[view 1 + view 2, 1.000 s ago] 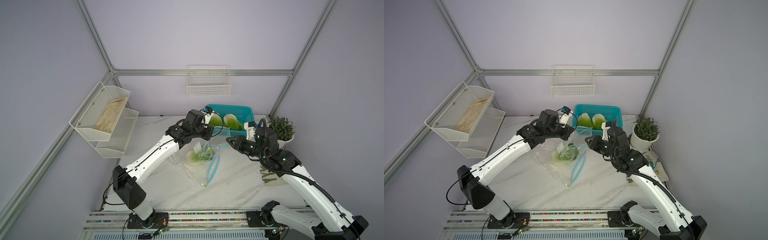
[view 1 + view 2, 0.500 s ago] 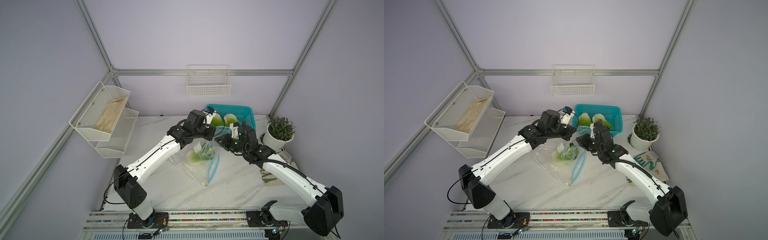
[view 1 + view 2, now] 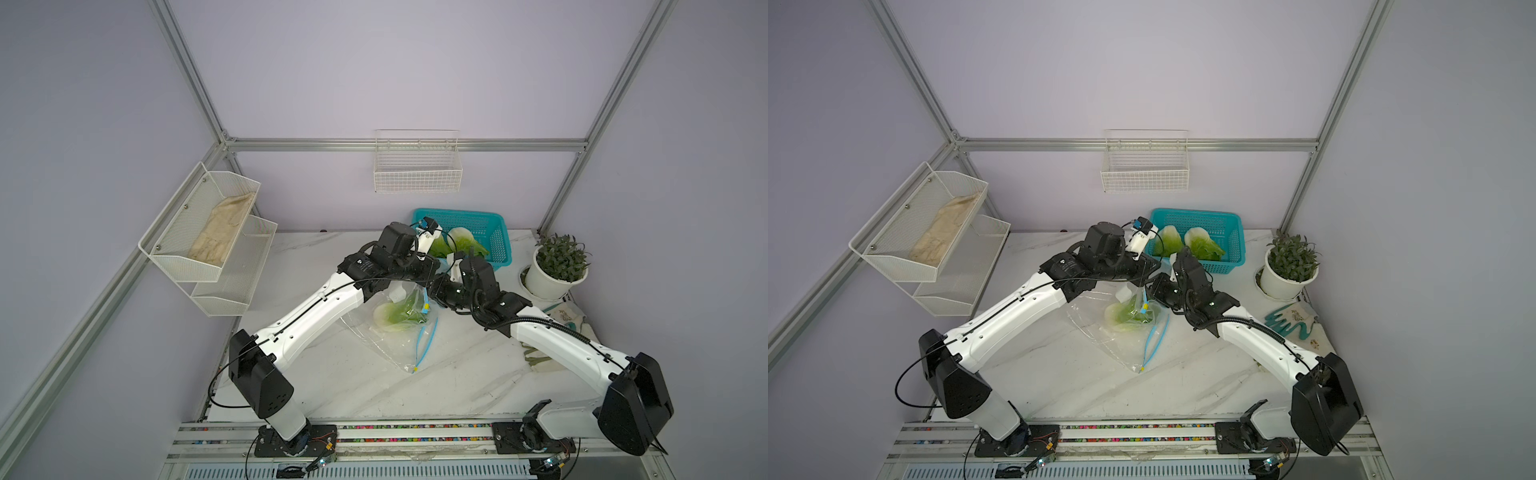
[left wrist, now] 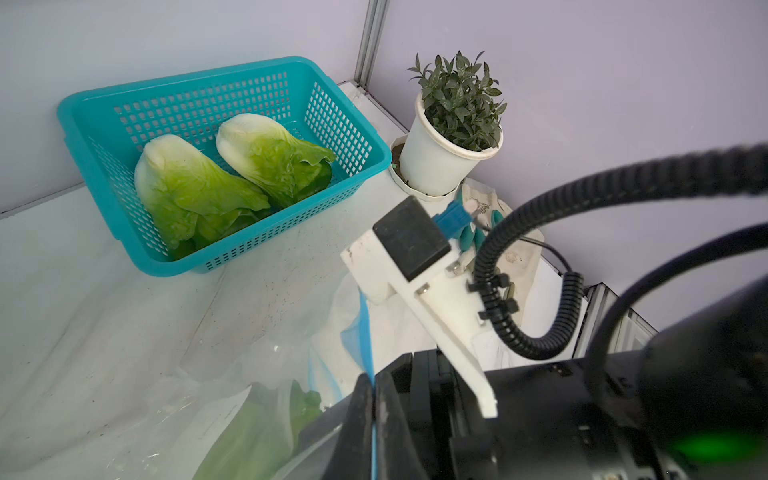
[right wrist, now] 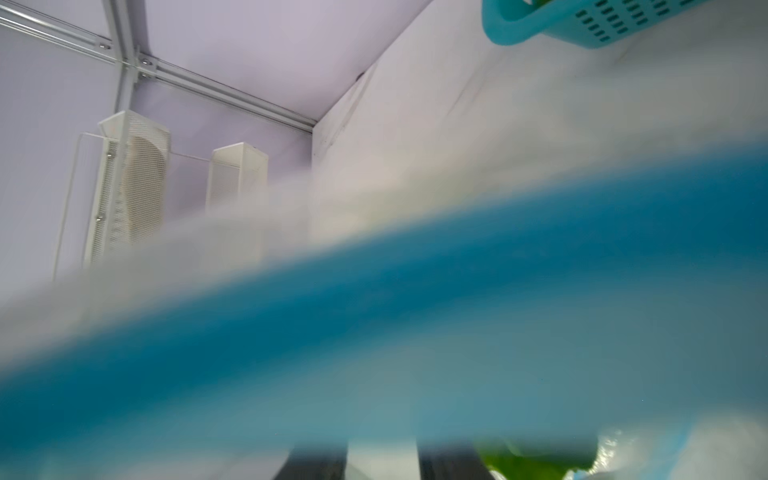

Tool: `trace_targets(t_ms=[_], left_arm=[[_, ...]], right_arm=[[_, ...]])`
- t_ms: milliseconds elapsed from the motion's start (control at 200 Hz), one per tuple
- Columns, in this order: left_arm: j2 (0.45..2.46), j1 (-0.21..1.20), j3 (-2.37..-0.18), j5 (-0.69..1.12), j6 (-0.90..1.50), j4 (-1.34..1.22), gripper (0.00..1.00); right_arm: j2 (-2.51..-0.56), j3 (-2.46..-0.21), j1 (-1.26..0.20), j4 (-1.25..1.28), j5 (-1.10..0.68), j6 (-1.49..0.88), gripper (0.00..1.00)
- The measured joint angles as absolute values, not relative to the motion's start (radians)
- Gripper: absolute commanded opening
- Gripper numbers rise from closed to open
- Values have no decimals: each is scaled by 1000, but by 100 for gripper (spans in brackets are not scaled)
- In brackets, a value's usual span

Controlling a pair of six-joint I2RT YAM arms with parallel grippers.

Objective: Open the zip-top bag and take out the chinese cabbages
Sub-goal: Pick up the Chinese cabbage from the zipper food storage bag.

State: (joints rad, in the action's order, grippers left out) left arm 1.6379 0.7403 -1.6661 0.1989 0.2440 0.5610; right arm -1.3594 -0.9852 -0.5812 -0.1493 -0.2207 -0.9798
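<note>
**A:** While your left gripper [image 4: 372, 382] clamps the rim of the clear blue-zippered plastic bag [image 3: 386, 336], why?

**B:** Likely to hold its mouth up. Your right gripper [image 5: 382, 461], jaws apart, faces the pale-green leafy cabbage [image 3: 397, 316] inside, mid-table.

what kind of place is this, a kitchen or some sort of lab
Probably a robot test cell, not a kitchen: a metal frame around plain walls, a left arm and right arm mounted on a rail, and props like the basket and potted plant.
</note>
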Motion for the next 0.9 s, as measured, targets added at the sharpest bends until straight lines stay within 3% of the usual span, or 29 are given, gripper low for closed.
trace_targets(t_ms=[55,120,200,345,495,655,900], left_arm=[[1638,740,-1666,206,249,552,28],[1634,740,-1665,213,249,532,54],[1617,740,-1655,216,241,509,70],[1537,725,-1576,221,254,466,85],[1385,622,-1420,196,306,434,87],[1260,445,-1222,162,392,412,81],[1307,361,-1015,144,480,435,63]], right_arm=[[-1359,-955,-581,-149,-218,-979,31],[-1359,-916,-580,-149,-218,-976,31],[-1361,-876,-574,-150,-221,-959,31],[-1370,-836,-549,-111,-247,-922,31],[-1400,-785,-519,-19,-294,-888,29],[-1413,-744,-493,63,-373,-853,23],[-1391,-661,-478,148,-502,-843,22]])
